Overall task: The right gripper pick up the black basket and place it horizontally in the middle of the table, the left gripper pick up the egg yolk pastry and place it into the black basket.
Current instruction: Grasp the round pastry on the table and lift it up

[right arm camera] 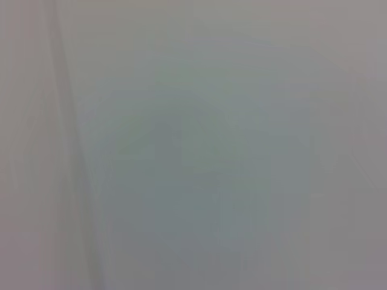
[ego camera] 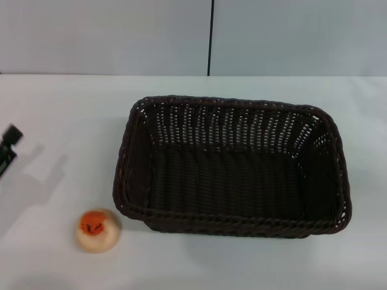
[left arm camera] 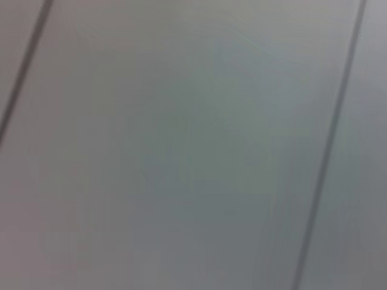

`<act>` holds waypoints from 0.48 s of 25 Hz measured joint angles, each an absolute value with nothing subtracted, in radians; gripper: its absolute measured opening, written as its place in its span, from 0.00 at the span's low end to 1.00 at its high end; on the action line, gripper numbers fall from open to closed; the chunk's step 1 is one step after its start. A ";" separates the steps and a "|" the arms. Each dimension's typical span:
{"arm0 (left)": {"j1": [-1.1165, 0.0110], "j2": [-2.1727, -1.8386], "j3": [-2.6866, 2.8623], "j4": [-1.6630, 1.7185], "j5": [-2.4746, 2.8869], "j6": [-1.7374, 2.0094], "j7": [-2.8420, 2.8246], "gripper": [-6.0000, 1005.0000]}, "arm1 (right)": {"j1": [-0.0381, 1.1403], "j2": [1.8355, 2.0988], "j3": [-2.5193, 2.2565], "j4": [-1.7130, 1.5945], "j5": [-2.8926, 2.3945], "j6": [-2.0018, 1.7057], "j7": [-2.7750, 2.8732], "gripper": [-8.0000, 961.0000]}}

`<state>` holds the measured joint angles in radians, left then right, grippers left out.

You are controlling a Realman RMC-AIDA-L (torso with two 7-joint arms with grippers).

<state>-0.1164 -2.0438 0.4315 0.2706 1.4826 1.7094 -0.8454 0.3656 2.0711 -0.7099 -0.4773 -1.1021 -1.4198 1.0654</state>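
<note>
The black basket (ego camera: 233, 166) lies flat with its long side across the middle of the white table (ego camera: 66, 109), and it is empty. The egg yolk pastry (ego camera: 97, 229), a cream bun with an orange seeded top, rests on the table near the front left, just outside the basket's front left corner. Only a bit of my left gripper (ego camera: 8, 148) shows at the head view's left edge, well behind and left of the pastry. My right gripper is out of view. Both wrist views show only blank grey surface.
A pale wall with a dark vertical seam (ego camera: 211, 36) stands behind the table. Bare tabletop lies left of the basket and along the front edge.
</note>
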 joint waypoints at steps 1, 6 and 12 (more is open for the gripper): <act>-0.116 -2.044 0.431 0.271 1.483 1.709 -0.845 0.59 | 0.350 2.072 -0.695 -0.458 -1.077 -1.430 1.043 0.35; -0.096 -2.015 0.442 0.307 1.667 1.712 -0.910 0.59 | 0.301 2.067 -0.586 -0.350 -0.979 -1.446 1.006 0.35; -0.091 -2.000 0.445 0.314 1.804 1.717 -0.942 0.59 | 0.295 2.065 -0.546 -0.335 -0.977 -1.406 1.005 0.35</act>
